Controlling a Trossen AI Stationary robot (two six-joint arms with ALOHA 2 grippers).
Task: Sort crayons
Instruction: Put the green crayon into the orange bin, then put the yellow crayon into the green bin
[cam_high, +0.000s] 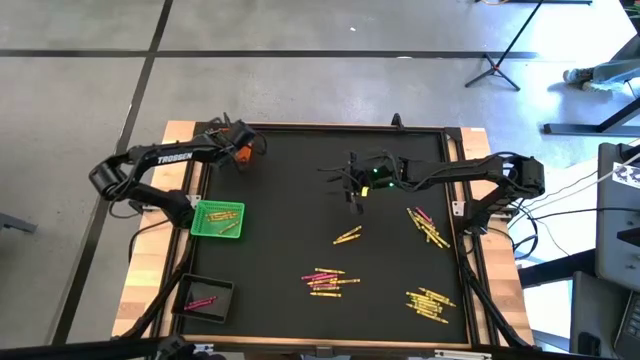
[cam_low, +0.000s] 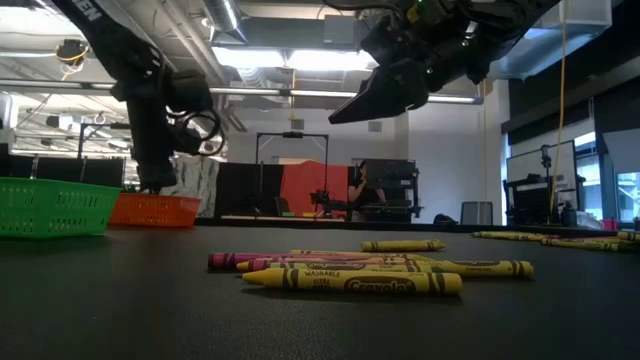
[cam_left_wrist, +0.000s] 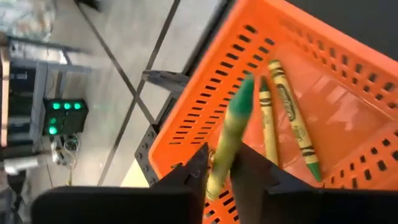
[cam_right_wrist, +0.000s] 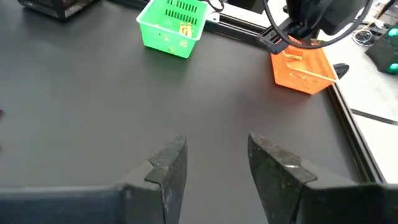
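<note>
Black table mat (cam_high: 300, 200), landmark for all below.

Left arm (cam_high: 160, 160) reaching along the mat's far left corner. Right arm (cam_high: 460, 175) stretched from the right edge toward mid-mat, well above the surface in the low view.

Orange tray (cam_high: 240, 150) at the far left corner of the mat. Green tray (cam_high: 218, 220) on the left edge, nearer than the orange one, a few yellow crayons inside. Black tray (cam_high: 205, 298) at the near left corner of the mat, pink crayons inside.

Left gripper (cam_left_wrist: 224, 174) directly over the orange tray, fingers slightly parted with a yellow-green crayon (cam_left_wrist: 231, 140) standing between them, tip pointing up; cannot tell whether still pinched or already loose. Two more crayons (cam_left_wrist: 292, 118) lying flat on the orange tray's floor.

Right gripper (cam_right_wrist: 214, 162) hovering over the far middle of the mat, fingers spread, nothing between them.

Loose crayons on the mat: cluster (cam_high: 328, 280) near centre-front, yellow with some pink; pile (cam_high: 428, 226) near the right edge; pile (cam_high: 430, 303) at the near right corner; single pair (cam_high: 347, 235) mid-mat.
</note>
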